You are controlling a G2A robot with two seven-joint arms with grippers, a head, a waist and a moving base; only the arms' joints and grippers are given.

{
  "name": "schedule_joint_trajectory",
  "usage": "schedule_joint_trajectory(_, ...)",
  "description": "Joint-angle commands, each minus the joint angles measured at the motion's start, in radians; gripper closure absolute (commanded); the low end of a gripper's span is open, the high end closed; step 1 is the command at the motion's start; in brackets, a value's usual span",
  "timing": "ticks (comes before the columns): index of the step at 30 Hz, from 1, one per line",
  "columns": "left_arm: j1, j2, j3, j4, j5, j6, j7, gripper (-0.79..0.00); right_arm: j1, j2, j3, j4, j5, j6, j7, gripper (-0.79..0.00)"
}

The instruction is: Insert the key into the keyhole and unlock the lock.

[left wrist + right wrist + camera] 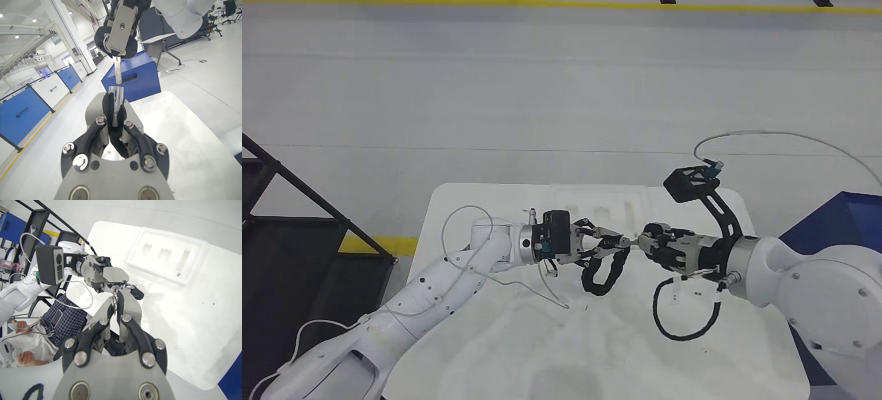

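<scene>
My left gripper (115, 103) is shut on a chrome cylinder lock (115, 94), held above the table with its keyhole end pointing away from the wrist. The lock's black cable loop (603, 274) hangs below it. Facing it, my right gripper (118, 49) is shut on the head of a silver key (118, 72). The key's tip sits in line with the lock's end, a small gap apart. In the right wrist view, my right gripper (115, 297) pinches the key and its ring (114, 302), just short of the lock (115, 288). Both grippers meet over the table's middle (622, 241).
A white foam tray (614, 204) with rectangular pockets lies at the far side of the white table (582, 345). A blue cabinet (842, 225) stands off the table's right side and a black rack (282, 230) off its left.
</scene>
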Motion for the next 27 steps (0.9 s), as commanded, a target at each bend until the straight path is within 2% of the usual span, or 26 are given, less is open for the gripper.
schedule_joint_trajectory(1, 0.002, -0.002, -0.003, 0.0, 0.001, -0.001, 0.0, 0.0, 0.006, 0.006, -0.005, 0.0, 0.009, 0.006, -0.006, 0.0)
schedule_joint_trajectory(27, 0.03, -0.02, -0.054, -0.007, 0.029, -0.039, 0.01, 0.0, 0.11, 0.089, -0.11, 0.0, 0.12, 0.102, -0.102, 0.0)
